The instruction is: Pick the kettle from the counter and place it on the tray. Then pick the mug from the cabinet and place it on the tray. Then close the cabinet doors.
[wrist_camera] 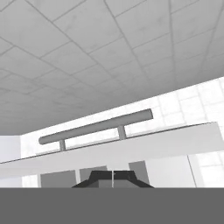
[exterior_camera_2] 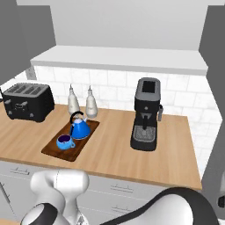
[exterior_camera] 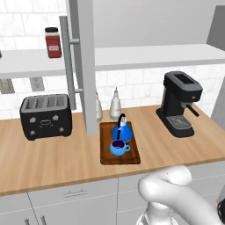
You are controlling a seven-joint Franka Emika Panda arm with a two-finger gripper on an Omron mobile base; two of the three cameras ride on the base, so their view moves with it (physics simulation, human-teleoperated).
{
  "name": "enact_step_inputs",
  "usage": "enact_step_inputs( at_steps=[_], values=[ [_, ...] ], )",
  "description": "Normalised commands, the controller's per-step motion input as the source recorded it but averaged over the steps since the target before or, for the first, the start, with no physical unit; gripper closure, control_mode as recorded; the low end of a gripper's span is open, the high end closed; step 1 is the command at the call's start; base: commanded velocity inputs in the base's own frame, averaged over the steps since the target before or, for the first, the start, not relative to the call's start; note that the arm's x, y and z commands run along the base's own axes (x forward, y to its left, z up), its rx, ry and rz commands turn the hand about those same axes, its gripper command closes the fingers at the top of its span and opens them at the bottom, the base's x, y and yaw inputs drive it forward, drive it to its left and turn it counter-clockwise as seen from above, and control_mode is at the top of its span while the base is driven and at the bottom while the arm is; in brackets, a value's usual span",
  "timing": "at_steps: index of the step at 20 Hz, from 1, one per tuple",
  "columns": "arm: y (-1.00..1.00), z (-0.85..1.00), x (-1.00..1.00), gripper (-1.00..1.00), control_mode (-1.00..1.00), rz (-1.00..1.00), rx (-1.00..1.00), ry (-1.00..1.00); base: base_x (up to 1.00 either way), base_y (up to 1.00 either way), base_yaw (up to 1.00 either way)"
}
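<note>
The kettle (exterior_camera: 122,131) and the mug (exterior_camera: 118,147) both stood on the tray (exterior_camera: 107,157), the kettle at its far end and the mug just in front of it, so the two placing steps appeared complete. The cabinet doors were not yet shut: the left door (exterior_camera: 87,66) stood edge-on over the counter (exterior_camera: 52,156). The gripper (wrist_camera: 113,178), jaws closed on nothing, faced a door edge (wrist_camera: 131,148) and its bar handle (wrist_camera: 96,126), apparently positioned to push it.

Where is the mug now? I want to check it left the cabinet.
The mug sits on the tray on the counter, at the front of the tray just before the kettle, between the toaster and coffee machine.
</note>
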Motion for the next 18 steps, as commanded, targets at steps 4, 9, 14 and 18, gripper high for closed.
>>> enact_step_inputs(
  at_steps=[4,9,14,18],
  values=[
    [-0.09,-0.06,0.14,1.00,-1.00,0.00,0.00,0.00,0.00,0.00,0.00],
    [-0.18,-0.04,0.40,1.00,-1.00,0.00,0.00,0.01,0.00,0.00,0.00],
    [-0.27,0.00,0.46,1.00,-1.00,0.00,0.00,0.07,0.00,0.00,0.00],
    [-0.25,-0.06,0.45,1.00,-1.00,0.00,0.00,0.07,0.00,0.00,0.00]
  ],
)
